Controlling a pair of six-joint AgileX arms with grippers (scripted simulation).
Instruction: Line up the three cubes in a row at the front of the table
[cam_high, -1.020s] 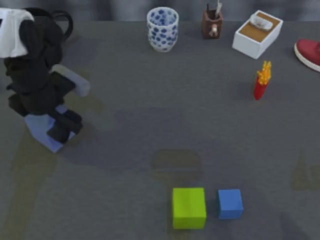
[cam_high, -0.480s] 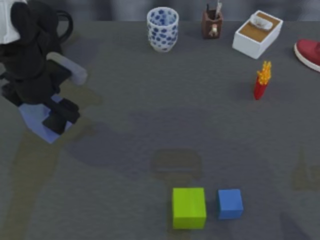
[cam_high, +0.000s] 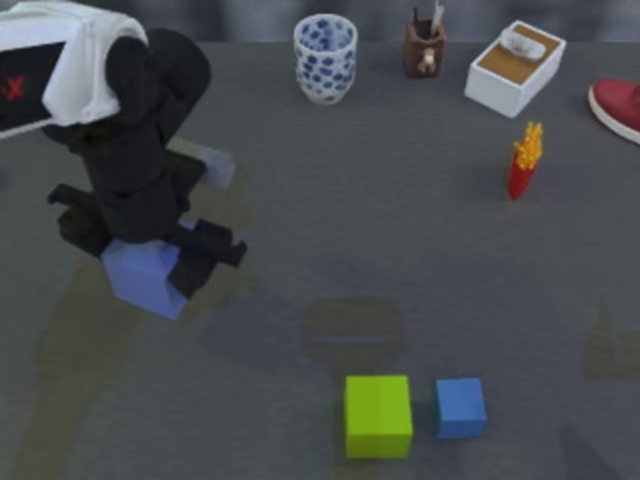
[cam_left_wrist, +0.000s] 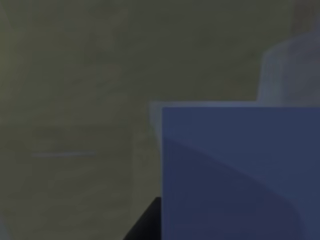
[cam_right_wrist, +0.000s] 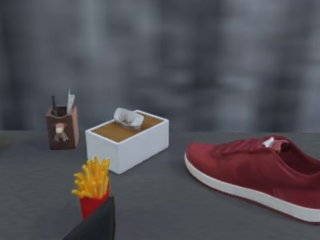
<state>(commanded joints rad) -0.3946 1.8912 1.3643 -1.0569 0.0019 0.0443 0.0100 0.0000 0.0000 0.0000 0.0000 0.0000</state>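
Observation:
My left gripper (cam_high: 150, 252) is shut on the large periwinkle-blue cube (cam_high: 140, 282) and holds it over the left part of the table (cam_high: 300, 220). In the left wrist view that cube (cam_left_wrist: 240, 170) fills the near corner, with one dark finger (cam_left_wrist: 145, 227) against its side. The lime-green cube (cam_high: 378, 415) and the small bright blue cube (cam_high: 460, 407) sit side by side at the front of the table, a narrow gap between them. My right arm is outside the top view; only a dark edge of the right gripper (cam_right_wrist: 95, 225) shows in its wrist view.
Along the back stand a blue-patterned cup (cam_high: 325, 58), a brown pen holder (cam_high: 424, 48) and a white box with a brown top (cam_high: 514, 68). A red shoe (cam_high: 618, 105) lies at the right edge, and a red carton of fries (cam_high: 524, 160) stands in front of the box.
The left arm has swung to the right and toward the front, carrying the periwinkle cube with it. The green and blue cubes have not moved.

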